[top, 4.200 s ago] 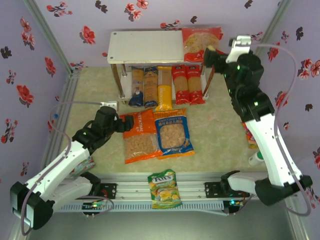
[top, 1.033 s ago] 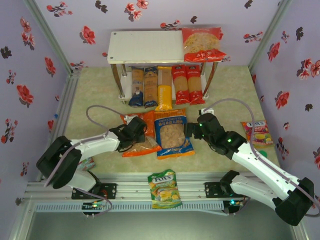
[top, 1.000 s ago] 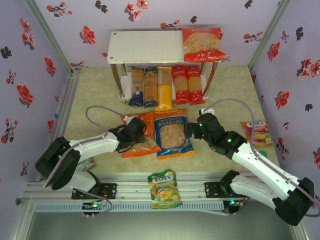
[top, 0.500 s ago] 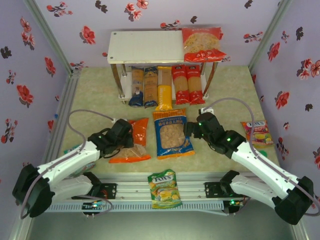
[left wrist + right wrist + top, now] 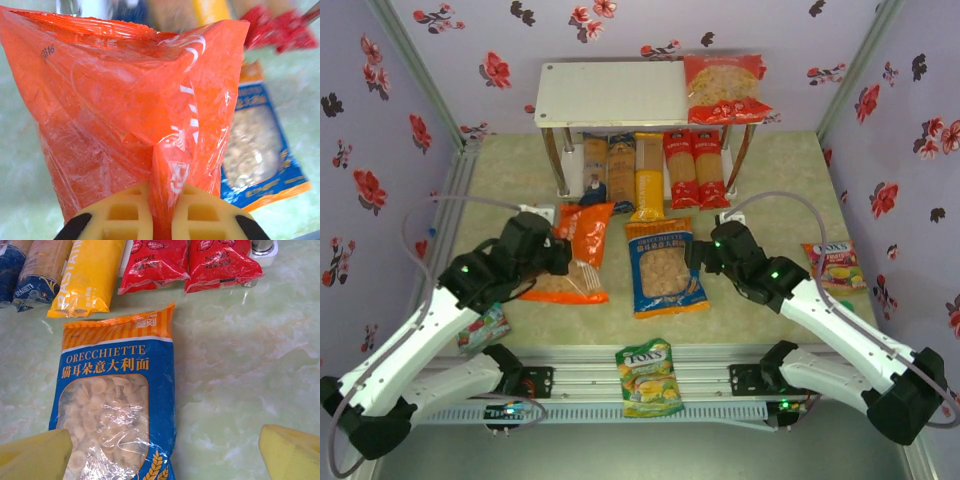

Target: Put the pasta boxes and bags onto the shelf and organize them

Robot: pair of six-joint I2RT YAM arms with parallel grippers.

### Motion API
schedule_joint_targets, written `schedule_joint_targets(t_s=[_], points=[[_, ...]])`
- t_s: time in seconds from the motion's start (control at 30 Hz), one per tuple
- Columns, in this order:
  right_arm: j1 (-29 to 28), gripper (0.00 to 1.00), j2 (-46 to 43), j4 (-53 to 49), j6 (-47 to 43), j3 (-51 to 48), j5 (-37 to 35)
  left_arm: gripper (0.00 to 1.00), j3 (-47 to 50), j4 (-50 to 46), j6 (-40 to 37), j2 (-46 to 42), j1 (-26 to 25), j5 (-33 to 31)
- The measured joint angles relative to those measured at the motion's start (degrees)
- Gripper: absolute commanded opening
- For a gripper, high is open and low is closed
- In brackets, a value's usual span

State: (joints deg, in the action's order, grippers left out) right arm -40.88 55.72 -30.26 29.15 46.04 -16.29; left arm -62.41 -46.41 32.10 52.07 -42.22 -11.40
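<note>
My left gripper (image 5: 556, 254) is shut on the middle of the orange bag (image 5: 576, 250), whose film bunches between the yellow fingers (image 5: 125, 212); the bag (image 5: 130, 95) hangs tilted left of the blue-and-orange bag (image 5: 663, 268). My right gripper (image 5: 699, 258) stands open at that bag's right edge, jaws wide over its lower part (image 5: 117, 405). The red bag (image 5: 723, 88) lies on the right of the shelf's top board (image 5: 615, 95). On the lower tier lie two brown boxes (image 5: 605, 172), a yellow one (image 5: 648, 182) and two red ones (image 5: 695, 168).
A green-yellow Fox's candy bag (image 5: 648, 377) lies on the front rail. A red-pink one (image 5: 835, 265) is at the right wall, another (image 5: 485, 328) beside my left arm. The left half of the top board is bare. Flowered walls enclose the table.
My left arm has drawn the orange bag up and to the left, off the blue-and-orange bag. The right gripper has come well down.
</note>
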Motion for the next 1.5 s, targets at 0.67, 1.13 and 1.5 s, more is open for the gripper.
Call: schedule_joint_targets(t_s=[0.67, 1.13, 1.5], points=[[-0.2, 0.96, 5.1, 0.5, -0.2, 3.7, 1.3, 0.00, -46.2, 3.7, -24.6, 23.1, 8.8, 0.5], [-0.2, 0.96, 8.2, 0.9, -0.6, 4.0, 1.7, 0.00, -52.6, 17.5, -26.9, 39.8, 17.8, 3.2], [-0.2, 0.97, 13.6, 3.0, -0.6, 4.4, 3.1, 0.00, -54.4, 23.1, -26.9, 44.0, 20.3, 7.2]])
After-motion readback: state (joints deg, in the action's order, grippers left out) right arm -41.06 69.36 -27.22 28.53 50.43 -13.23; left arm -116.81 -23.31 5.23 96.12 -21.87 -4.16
